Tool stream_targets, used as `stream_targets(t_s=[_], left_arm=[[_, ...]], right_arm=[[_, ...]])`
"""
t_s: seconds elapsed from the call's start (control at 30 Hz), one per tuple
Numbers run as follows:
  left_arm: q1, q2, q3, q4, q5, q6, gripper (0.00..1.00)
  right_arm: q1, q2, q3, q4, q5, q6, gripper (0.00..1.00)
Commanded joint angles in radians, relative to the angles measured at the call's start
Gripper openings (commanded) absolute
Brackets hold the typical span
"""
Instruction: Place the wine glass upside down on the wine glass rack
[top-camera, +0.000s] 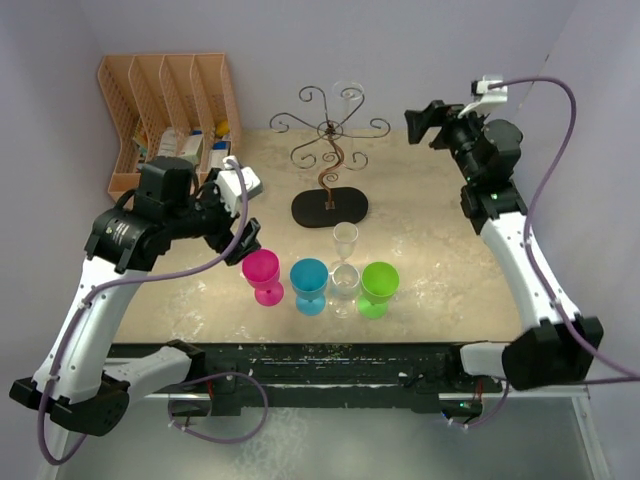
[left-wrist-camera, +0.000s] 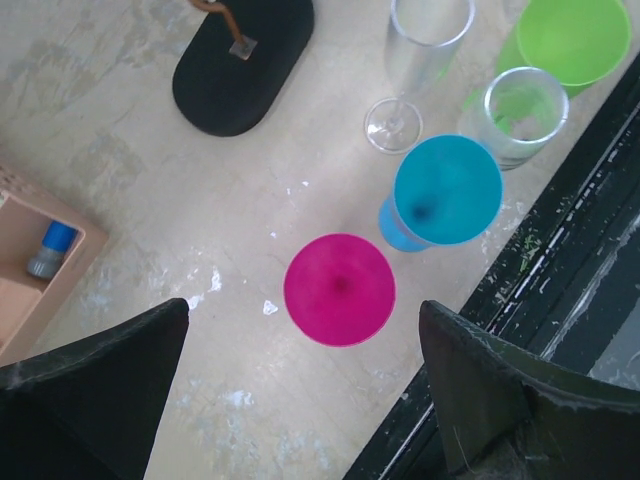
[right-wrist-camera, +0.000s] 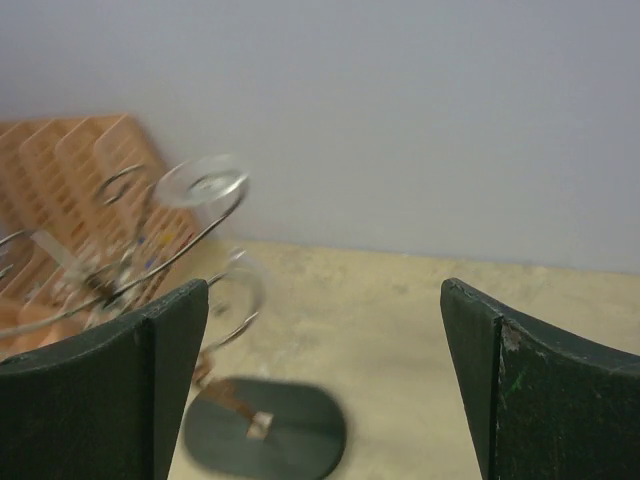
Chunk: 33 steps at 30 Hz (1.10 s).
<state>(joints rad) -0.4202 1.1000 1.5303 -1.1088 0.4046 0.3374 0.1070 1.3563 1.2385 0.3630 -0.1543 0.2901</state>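
The wine glass rack (top-camera: 330, 135) is a thin brown wire stand on a black oval base (top-camera: 330, 207) at the back middle. A clear wine glass (top-camera: 348, 98) hangs upside down from one of its scroll arms; in the right wrist view its foot (right-wrist-camera: 200, 186) rests on the wire, blurred. My right gripper (top-camera: 425, 122) is open and empty, in the air to the right of the rack (right-wrist-camera: 120, 285). My left gripper (top-camera: 245, 245) is open and empty above a pink glass (left-wrist-camera: 340, 290), which stands upright on the table.
A blue glass (top-camera: 309, 283), a small clear glass (top-camera: 345, 285), a green glass (top-camera: 379, 287) and a clear flute (top-camera: 345, 240) stand in front of the rack. The peach slotted organizer (top-camera: 165, 110) is at the back left. The table's front edge (left-wrist-camera: 520, 280) is near the glasses.
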Motion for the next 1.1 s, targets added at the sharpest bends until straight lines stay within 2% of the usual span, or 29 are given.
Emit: stream_targets(t_s=[0.0, 0.03, 0.1, 0.17, 0.27, 0.37, 0.53, 0.63, 0.77, 1.07], left_arm=[[0.057, -0.076, -0.055, 0.091, -0.037, -0.079, 1.0], [0.065, -0.091, -0.063, 0.096, -0.044, -0.082, 1.0], [0.073, -0.115, -0.075, 0.095, -0.053, -0.084, 1.0], [0.081, -0.137, -0.092, 0.097, -0.058, -0.084, 1.0], [0.111, -0.16, -0.118, 0.106, -0.089, -0.088, 1.0], [0.127, -0.161, -0.128, 0.089, -0.127, -0.092, 1.0], [0.138, -0.193, -0.139, 0.061, -0.158, -0.094, 1.0], [0.14, -0.207, -0.14, 0.038, -0.171, -0.095, 1.0], [0.166, -0.238, -0.145, 0.031, -0.165, -0.093, 1.0], [0.186, -0.257, -0.166, 0.035, -0.135, -0.095, 1.0]], right_arm=[[0.088, -0.179, -0.016, -0.434, 0.088, -0.018, 1.0], [0.085, -0.226, -0.039, -0.434, 0.016, 0.066, 1.0], [0.091, -0.282, -0.039, -0.495, -0.137, 0.035, 1.0], [0.109, -0.291, -0.007, -0.6, -0.192, 0.058, 1.0], [0.185, -0.301, 0.006, -0.727, -0.103, 0.111, 0.95], [0.326, -0.274, 0.012, -0.825, 0.063, 0.141, 0.77], [0.557, -0.185, 0.005, -0.895, 0.304, 0.227, 0.7], [0.583, -0.171, -0.013, -0.9, 0.363, 0.254, 0.55], [0.587, -0.164, -0.033, -0.879, 0.362, 0.262, 0.46], [0.615, -0.097, -0.032, -0.868, 0.415, 0.268, 0.46]])
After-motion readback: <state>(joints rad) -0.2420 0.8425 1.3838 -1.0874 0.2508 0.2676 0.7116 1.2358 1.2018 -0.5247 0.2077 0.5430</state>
